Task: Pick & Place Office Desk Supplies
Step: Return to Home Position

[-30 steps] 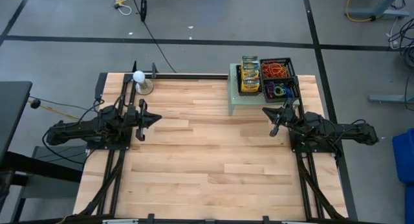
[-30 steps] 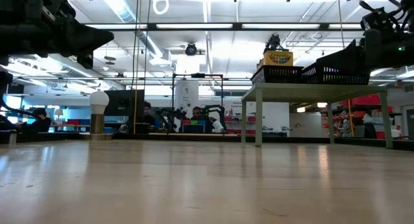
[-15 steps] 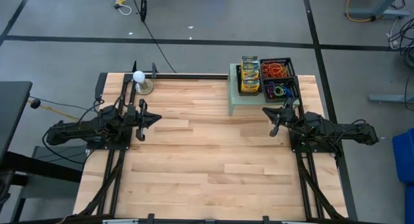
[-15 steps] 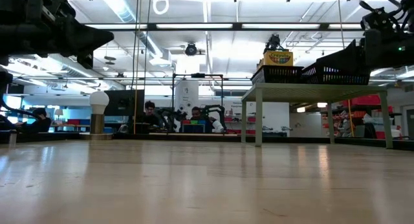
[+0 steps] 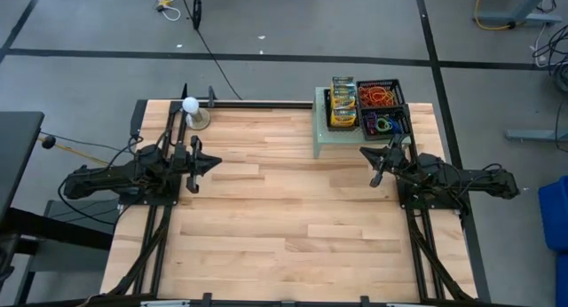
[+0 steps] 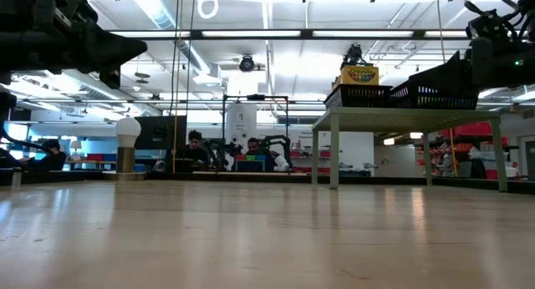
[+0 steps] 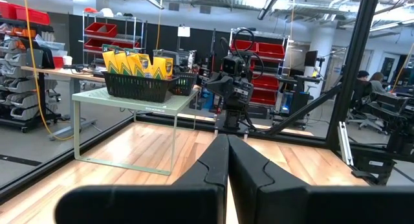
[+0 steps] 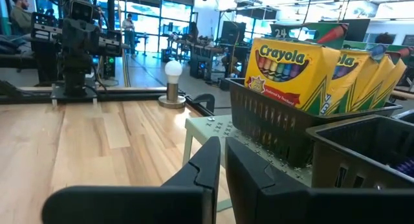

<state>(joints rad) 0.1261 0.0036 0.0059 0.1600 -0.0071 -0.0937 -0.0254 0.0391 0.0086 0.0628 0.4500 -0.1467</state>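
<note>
Parking both arms looks like all you have left. On the table (image 5: 284,227), the shelf (image 5: 321,140) at the far right corner carries black bins (image 5: 397,122) holding the crayon boxes (image 5: 343,105) and rubber bands (image 5: 379,97). Left gripper (image 5: 215,162) and right gripper (image 5: 364,153) hover above the tabletop, both pressed together, holding nothing. Ease your right one home without clipping the shelf.

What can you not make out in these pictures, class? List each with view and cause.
1. Rubber bands: high view, too small to count.
2. Rubber bands again: low view, hidden inside the black bin.
3. Crayon boxes: right wrist view, lower parts hidden by the crayon bin.
</note>
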